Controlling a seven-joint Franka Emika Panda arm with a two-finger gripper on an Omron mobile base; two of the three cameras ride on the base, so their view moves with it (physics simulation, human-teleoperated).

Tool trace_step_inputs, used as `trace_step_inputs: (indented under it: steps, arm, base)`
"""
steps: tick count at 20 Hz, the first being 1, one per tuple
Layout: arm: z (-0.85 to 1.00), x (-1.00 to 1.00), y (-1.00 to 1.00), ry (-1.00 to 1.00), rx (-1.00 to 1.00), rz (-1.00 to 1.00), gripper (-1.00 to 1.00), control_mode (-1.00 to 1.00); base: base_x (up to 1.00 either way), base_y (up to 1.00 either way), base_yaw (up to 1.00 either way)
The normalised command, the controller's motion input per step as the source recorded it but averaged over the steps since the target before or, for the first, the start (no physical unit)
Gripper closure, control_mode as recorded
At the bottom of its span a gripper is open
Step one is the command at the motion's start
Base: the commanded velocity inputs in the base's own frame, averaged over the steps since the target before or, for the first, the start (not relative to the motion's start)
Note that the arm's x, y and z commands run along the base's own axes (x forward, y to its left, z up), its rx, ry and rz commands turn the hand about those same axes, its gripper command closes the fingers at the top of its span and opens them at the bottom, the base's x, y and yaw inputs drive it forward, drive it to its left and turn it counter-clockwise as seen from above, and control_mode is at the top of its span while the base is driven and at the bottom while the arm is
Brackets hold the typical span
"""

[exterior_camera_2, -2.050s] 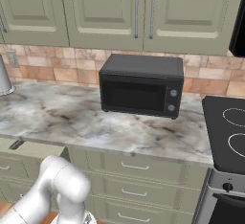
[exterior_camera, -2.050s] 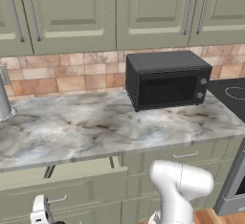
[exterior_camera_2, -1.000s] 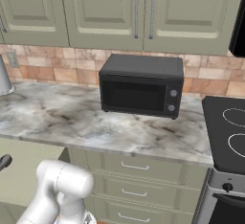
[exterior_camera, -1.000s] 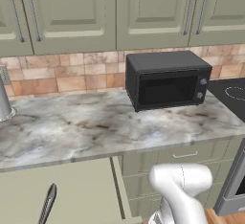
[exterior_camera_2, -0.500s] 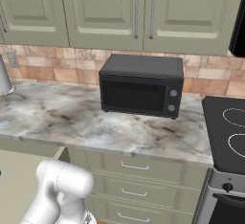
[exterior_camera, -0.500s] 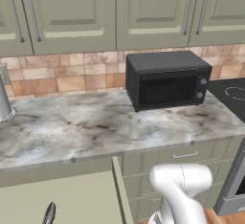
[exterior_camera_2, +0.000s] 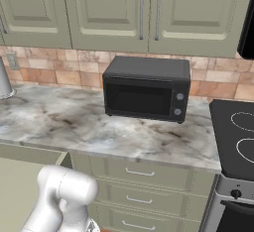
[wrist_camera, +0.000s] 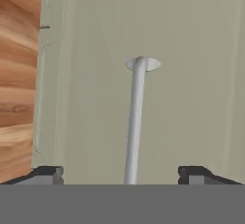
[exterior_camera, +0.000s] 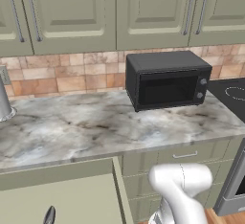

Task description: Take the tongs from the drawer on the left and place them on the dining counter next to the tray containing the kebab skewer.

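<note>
Gripper: the gripper [wrist_camera: 119, 180] stands wide, its two dark tips well apart on either side of the silver bar handle [wrist_camera: 135, 122] and touching nothing, a stance that reads as a hand let go of the bar.
Handle: the bar runs from 6 o'clock up to its round mount near 12 o'clock in the hand view, square between the tips because the hand faces the drawer front head on.
Drawer: the drawer [exterior_camera: 62, 199] is pulled far out under the counter edge, at 7 o'clock in the left base view, so its inside lies open from above.
Tongs: a slim dark-grey piece [exterior_camera: 49, 215] rises at the bottom edge of the open drawer; it may be the tongs, though too little shows to be sure.
Counter: the marbled countertop [exterior_camera: 81, 129] spans the middle ground, a black microwave [exterior_camera: 167, 79] on it at 2 o'clock.
Far wall: sage-green upper cabinets [exterior_camera_2: 99, 13] hang above a brick-tile backsplash.
Step in hand: likely the reach into the drawer comes next.
</note>
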Motion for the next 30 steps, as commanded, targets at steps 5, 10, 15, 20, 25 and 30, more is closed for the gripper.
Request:
trace_step_inputs:
  steps: [5, 10, 15, 20, 25, 30]
  arm:
    - [0.50, -0.68, -0.45, 0.11, 0.09, -0.16, -1.00, -1.00]
    - [0.52, -0.53, -0.45, 0.21, 0.09, -0.13, -1.00, -1.00]
    - [0.52, -0.08, -0.37, 0.31, 0.07, -0.13, -1.00, -1.00]
    - [0.51, 0.12, -0.19, 0.26, 0.06, -0.02, -1.00, -1.00]
    - [0.30, 0.36, -0.27, 0.20, 0.06, 0.03, -1.00, -1.00]
    - [0.42, 0.52, -0.39, 0.25, 0.10, 0.03, -1.00, -1.00]
  base:
    - [0.00, 0.00, 0.00]
    - [0.00, 0.00, 0.00]
    - [0.00, 0.00, 0.00]
    - [0.00, 0.00, 0.00]
    - [0.00, 0.00, 0.00]
    - [0.00, 0.00, 0.00]
